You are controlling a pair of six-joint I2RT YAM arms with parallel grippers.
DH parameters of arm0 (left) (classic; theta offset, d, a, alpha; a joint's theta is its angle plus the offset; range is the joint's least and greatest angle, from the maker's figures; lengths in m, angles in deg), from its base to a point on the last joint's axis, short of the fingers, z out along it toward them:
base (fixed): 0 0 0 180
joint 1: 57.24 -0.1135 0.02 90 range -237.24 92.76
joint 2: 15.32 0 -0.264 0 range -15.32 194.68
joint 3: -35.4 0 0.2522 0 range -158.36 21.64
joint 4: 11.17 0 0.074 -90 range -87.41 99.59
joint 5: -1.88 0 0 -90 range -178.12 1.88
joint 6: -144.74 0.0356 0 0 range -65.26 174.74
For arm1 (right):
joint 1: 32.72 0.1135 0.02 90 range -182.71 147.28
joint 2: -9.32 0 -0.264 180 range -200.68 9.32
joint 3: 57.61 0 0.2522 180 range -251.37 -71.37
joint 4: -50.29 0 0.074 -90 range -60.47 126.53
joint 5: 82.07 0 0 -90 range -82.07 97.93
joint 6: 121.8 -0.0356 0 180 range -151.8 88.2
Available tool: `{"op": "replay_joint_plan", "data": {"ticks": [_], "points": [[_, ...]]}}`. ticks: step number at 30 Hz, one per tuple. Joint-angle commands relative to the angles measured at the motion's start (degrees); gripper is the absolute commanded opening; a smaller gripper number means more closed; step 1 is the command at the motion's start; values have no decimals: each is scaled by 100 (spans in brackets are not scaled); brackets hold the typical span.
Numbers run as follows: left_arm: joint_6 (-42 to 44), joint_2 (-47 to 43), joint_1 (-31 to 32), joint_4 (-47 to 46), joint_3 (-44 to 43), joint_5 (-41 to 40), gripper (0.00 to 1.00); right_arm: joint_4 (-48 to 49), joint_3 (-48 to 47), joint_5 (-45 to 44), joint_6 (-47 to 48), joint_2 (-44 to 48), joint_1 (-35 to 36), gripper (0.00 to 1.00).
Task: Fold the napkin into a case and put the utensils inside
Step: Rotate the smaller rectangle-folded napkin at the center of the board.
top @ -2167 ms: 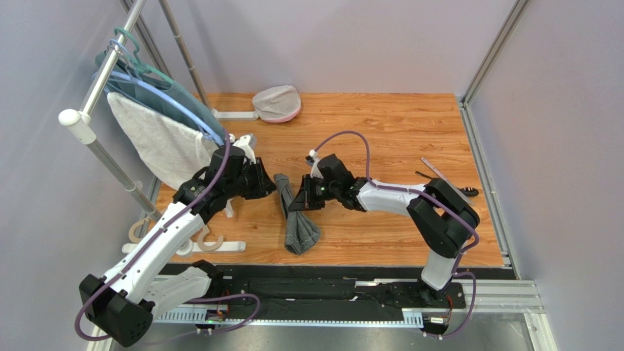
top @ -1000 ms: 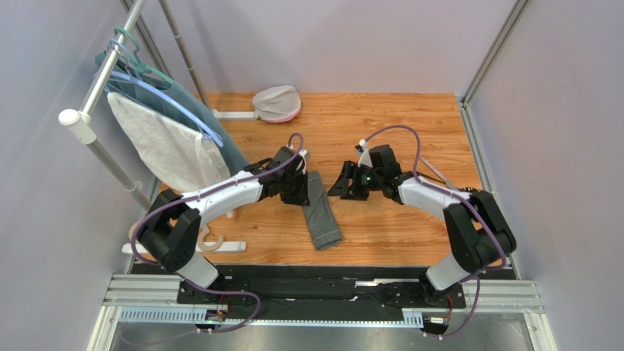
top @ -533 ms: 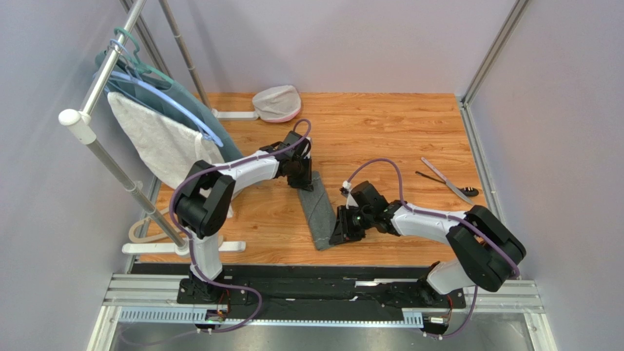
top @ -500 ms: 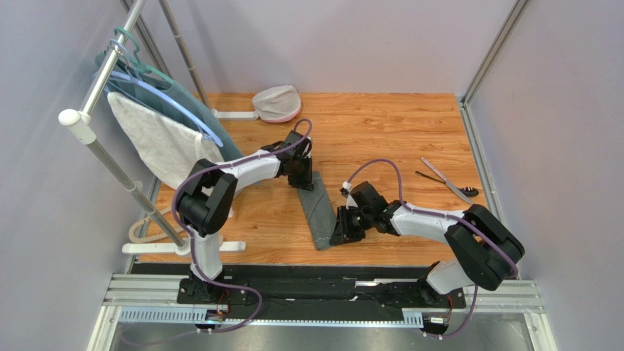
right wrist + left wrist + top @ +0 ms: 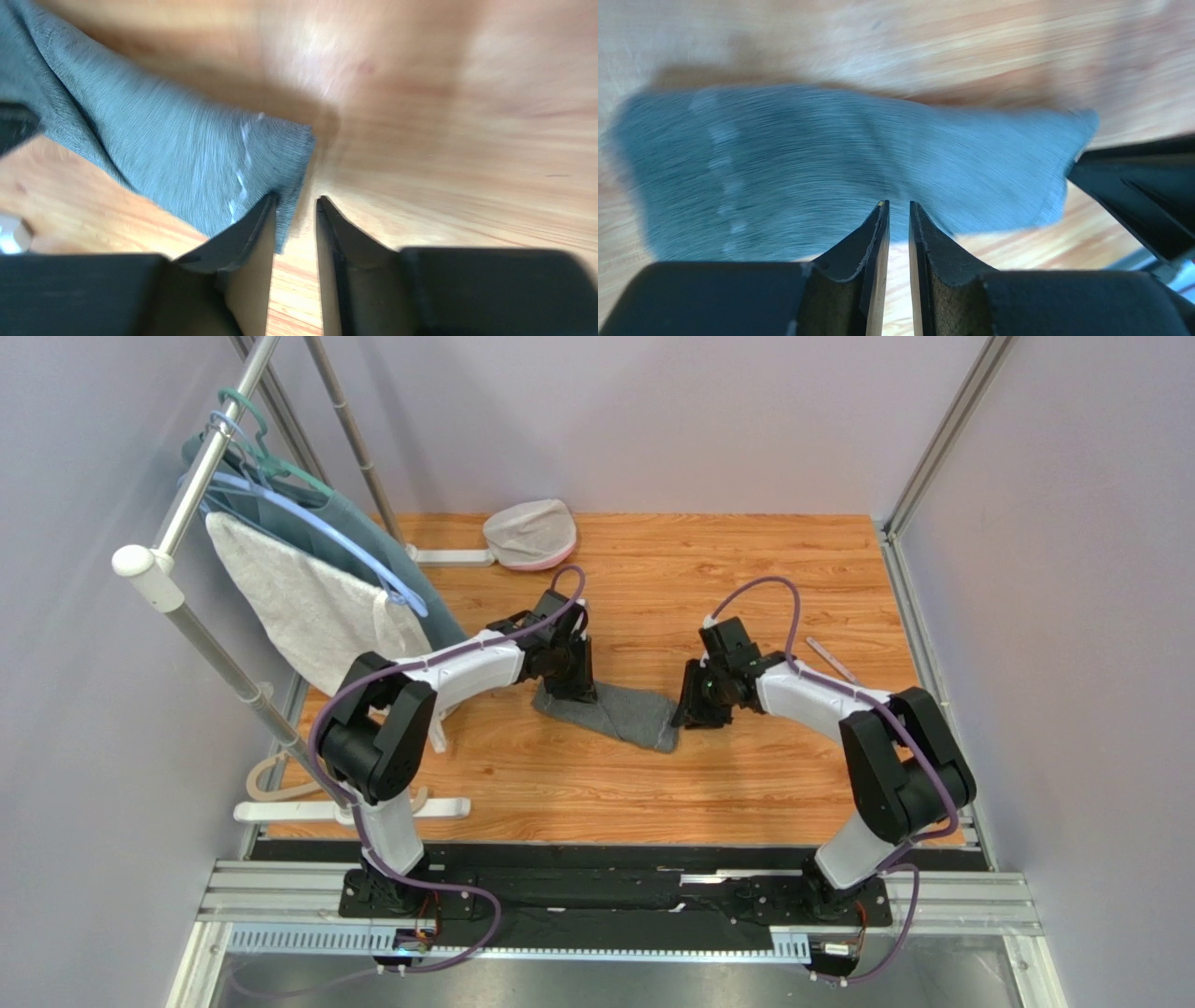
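Two grippers, one folded strip of cloth between them! The napkin (image 5: 617, 711) lies on the table (image 5: 744, 791) as a narrow grey band, so the folding looks well along, though I can't say whether it makes a proper case yet. The left gripper (image 5: 895, 204) sits at the napkin's left end, jaws a bare slit apart with nothing between them. The right gripper (image 5: 295, 199) sits at the napkin's right end, one finger over the corner, also parted a slit and empty. One silver utensil (image 5: 829, 657) lies well right of the napkin; the black one I can't spot. Loading is all left to do.
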Motion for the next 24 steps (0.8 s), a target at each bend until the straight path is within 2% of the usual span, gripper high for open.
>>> {"op": "replay_joint_plan", "data": {"ticks": [1,5,8,10,13,20,24], "points": [[70,-362,-36,269,-778,175,25,-1341,-939,-1094,316,267,-18,36],[254,77,-185,786,-1341,44,25,-1415,-854,-737,132,848,139,41],[334,0,-212,744,-1149,-341,24,-810,-346,115,-392,1015,394,41],[334,-88,-212,621,-868,-518,24,60,-20,607,-754,972,482,38],[377,-124,-220,708,-780,-905,23,694,368,837,-1151,700,527,33],[563,-168,-229,876,-481,-2231,22,739,439,382,-1020,330,474,30],[396,-107,-229,735,-174,-2216,22,705,220,109,-845,6,220,30]]}}
